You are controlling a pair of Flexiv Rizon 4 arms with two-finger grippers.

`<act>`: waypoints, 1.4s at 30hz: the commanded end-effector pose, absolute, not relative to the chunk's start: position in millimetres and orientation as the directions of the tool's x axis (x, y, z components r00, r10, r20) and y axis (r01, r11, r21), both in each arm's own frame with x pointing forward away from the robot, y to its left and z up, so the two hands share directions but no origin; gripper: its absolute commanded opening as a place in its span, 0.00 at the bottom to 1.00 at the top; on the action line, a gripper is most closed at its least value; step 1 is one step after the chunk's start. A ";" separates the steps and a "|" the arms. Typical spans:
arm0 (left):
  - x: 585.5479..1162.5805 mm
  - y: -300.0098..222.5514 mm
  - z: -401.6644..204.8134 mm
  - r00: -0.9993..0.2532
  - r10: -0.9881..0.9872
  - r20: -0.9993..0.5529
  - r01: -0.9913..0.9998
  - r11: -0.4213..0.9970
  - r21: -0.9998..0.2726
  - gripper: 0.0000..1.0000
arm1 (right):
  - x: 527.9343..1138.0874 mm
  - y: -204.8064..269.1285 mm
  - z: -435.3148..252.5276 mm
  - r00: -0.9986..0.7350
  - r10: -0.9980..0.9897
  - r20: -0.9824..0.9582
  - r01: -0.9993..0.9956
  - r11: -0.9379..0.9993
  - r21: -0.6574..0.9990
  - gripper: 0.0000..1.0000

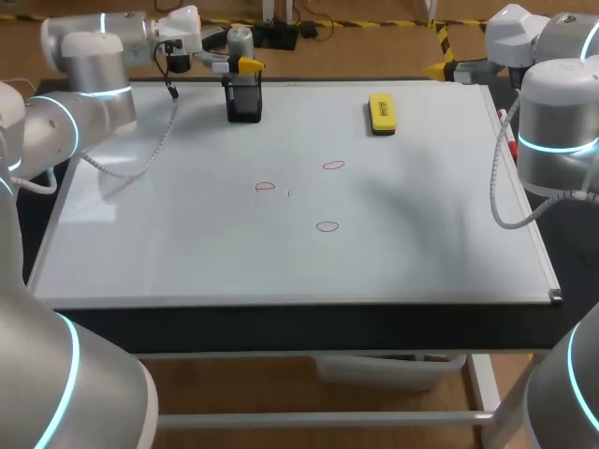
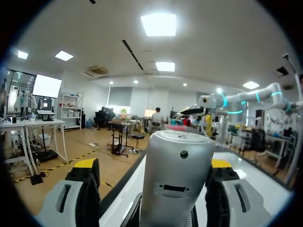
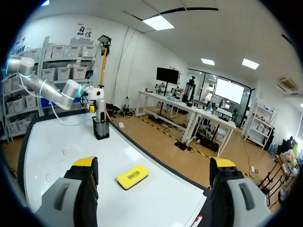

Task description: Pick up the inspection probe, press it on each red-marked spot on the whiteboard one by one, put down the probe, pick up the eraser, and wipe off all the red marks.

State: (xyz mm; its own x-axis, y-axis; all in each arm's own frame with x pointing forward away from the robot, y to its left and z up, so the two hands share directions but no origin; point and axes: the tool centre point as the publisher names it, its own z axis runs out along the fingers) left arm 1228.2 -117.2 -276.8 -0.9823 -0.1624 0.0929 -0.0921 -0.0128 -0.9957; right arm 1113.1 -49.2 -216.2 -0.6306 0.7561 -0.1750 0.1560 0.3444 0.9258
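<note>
The silver inspection probe (image 1: 241, 42) stands upright in a black holder (image 1: 244, 101) near the whiteboard's (image 1: 187, 253) far edge, left of centre. My left gripper (image 1: 241, 58) is level with the probe's top, its fingers on either side of it. In the left wrist view the probe (image 2: 177, 179) fills the space between the fingers; one finger (image 2: 84, 189) stands clearly apart from it, so the gripper (image 2: 152, 166) is open. Three red ovals (image 1: 265, 186) (image 1: 333, 166) (image 1: 326, 225) mark the board's middle. The yellow eraser (image 1: 382, 113) lies far right of centre. My right gripper (image 3: 154, 163) hovers open and empty above the far right corner.
The left arm's grey cable (image 1: 159, 140) droops over the board's far left part. A red-capped marker (image 1: 508, 126) lies along the board's right edge. The board's metal frame (image 1: 299, 301) runs along the near side.
</note>
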 end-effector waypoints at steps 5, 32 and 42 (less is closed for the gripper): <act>1236.9 -113.5 -281.5 -0.992 -0.076 0.097 -0.096 -0.009 -0.995 0.00 | 1113.6 -49.5 -216.1 -0.632 0.755 -0.175 0.157 0.345 0.925 1.00; 1210.5 -108.9 -239.7 -0.997 -0.068 0.021 -0.018 -0.043 -0.999 0.00 | 1113.6 -49.5 -216.1 -0.632 0.755 -0.175 0.157 0.345 0.925 1.00; 1203.0 -115.6 -214.0 -0.997 -0.072 0.022 -0.019 -0.039 -0.999 0.00 | 1113.6 -49.5 -216.1 -0.632 0.755 -0.175 0.157 0.345 0.925 1.00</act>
